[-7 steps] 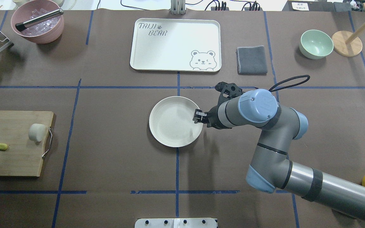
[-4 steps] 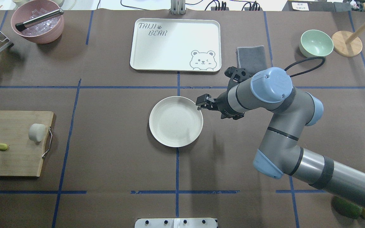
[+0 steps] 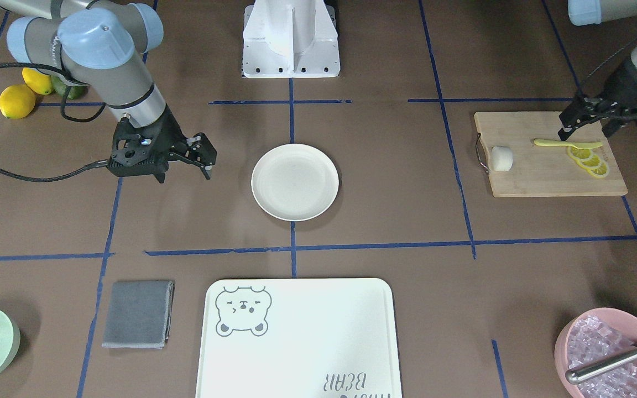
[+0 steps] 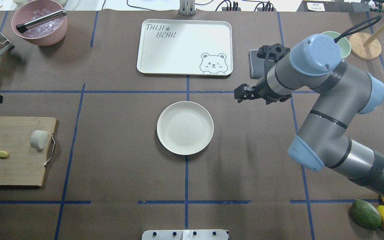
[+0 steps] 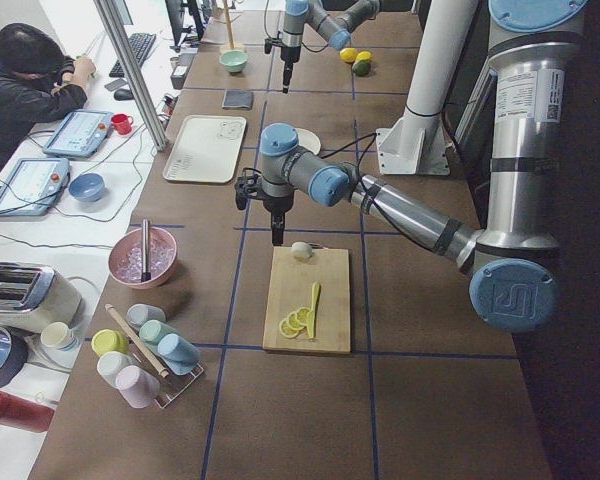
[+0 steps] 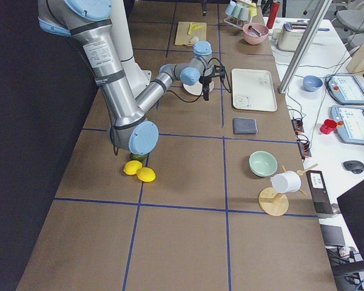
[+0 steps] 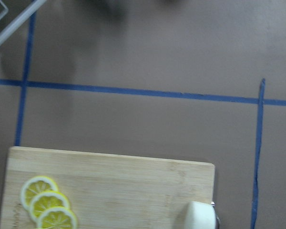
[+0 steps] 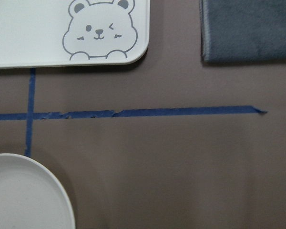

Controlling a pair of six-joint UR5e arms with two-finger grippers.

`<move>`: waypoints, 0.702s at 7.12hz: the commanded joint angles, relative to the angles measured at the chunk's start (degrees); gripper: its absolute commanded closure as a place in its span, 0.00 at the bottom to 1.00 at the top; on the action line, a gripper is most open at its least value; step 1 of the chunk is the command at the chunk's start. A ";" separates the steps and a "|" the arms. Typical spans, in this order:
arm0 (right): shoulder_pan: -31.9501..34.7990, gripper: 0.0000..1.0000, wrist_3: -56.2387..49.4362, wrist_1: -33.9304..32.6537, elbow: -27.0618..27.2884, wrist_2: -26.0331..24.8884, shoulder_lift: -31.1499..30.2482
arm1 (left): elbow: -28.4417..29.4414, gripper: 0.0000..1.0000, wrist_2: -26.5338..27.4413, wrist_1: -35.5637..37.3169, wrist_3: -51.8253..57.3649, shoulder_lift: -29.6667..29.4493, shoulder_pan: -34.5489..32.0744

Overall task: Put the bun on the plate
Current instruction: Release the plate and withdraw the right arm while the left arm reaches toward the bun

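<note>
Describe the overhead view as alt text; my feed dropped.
The empty plate sits mid-table, while the bun lies on the wooden cutting board at far left. The right gripper hovers open, holding nothing, up and right of the plate.

Left wrist view's bottom edge crops the bun [image 7: 200,217].

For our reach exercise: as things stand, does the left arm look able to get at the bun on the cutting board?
Probably yes. The left gripper hangs open close to the cutting board. The bun sits uncovered near the handle end, with the lemon slices well apart.
</note>
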 commanded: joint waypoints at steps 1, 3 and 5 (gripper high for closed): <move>9.66 0.00 -12.59 -0.93 1.84 9.49 -6.14 | 1.54 0.00 6.62 -12.66 -9.72 3.53 8.47; 16.79 0.00 -23.58 -1.02 2.21 13.65 -11.95 | 9.42 0.00 12.08 -25.65 -15.97 3.99 14.19; 23.04 0.00 -32.83 -1.02 2.03 17.61 -16.96 | 12.20 0.00 12.63 -31.17 -18.97 4.86 16.32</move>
